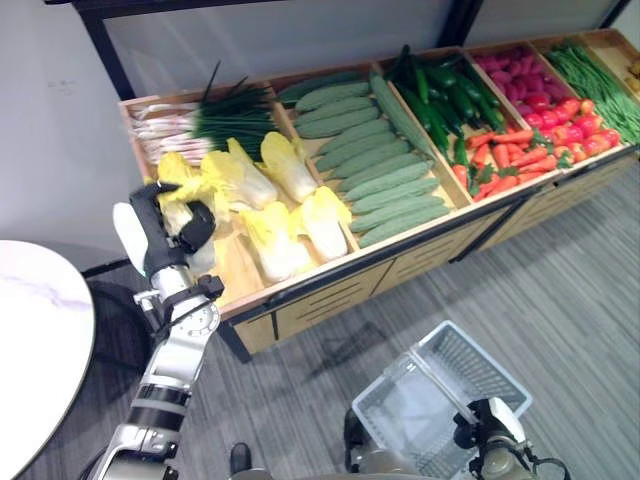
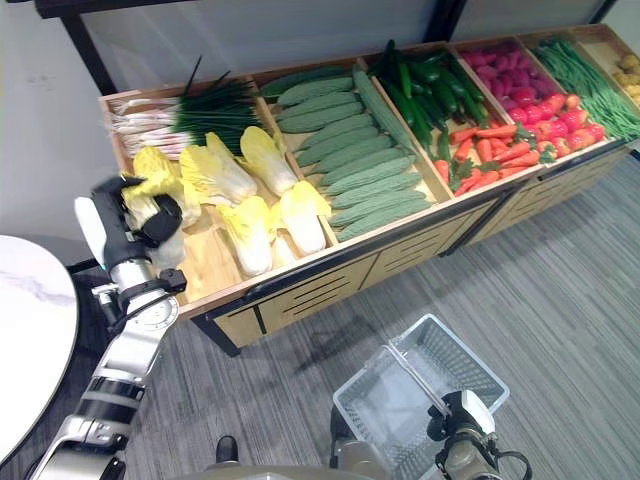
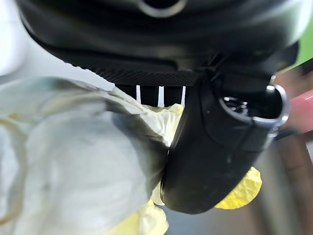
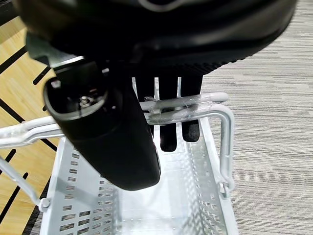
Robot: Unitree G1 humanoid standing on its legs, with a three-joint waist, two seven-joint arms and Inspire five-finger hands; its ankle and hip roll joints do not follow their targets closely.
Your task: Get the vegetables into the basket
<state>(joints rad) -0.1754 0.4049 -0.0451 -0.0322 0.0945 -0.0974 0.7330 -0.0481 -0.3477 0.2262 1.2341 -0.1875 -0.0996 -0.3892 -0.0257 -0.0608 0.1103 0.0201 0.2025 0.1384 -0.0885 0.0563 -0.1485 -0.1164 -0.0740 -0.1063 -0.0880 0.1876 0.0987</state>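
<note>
My left hand [image 1: 168, 228] is at the near left corner of the wooden stand, curled round a yellow-white napa cabbage [image 1: 186, 199]. In the left wrist view the thumb [image 3: 215, 147] presses on the cabbage [image 3: 73, 161]. More cabbages [image 1: 285, 205] lie in the same compartment. My right hand [image 4: 112, 127] is low at the front, its fingers hooked round the handle [image 4: 186, 105] of the white plastic basket [image 1: 440, 385], which hangs above the floor with nothing in it.
The long wooden stand [image 1: 330, 290] holds green onions [image 1: 215, 115], cucumbers [image 1: 375, 165], carrots [image 1: 505, 155], tomatoes [image 1: 580, 120] and green beans [image 1: 600, 80]. A round white table [image 1: 35, 340] stands at the left. Grey carpet [image 1: 560, 290] lies between the stand and the basket.
</note>
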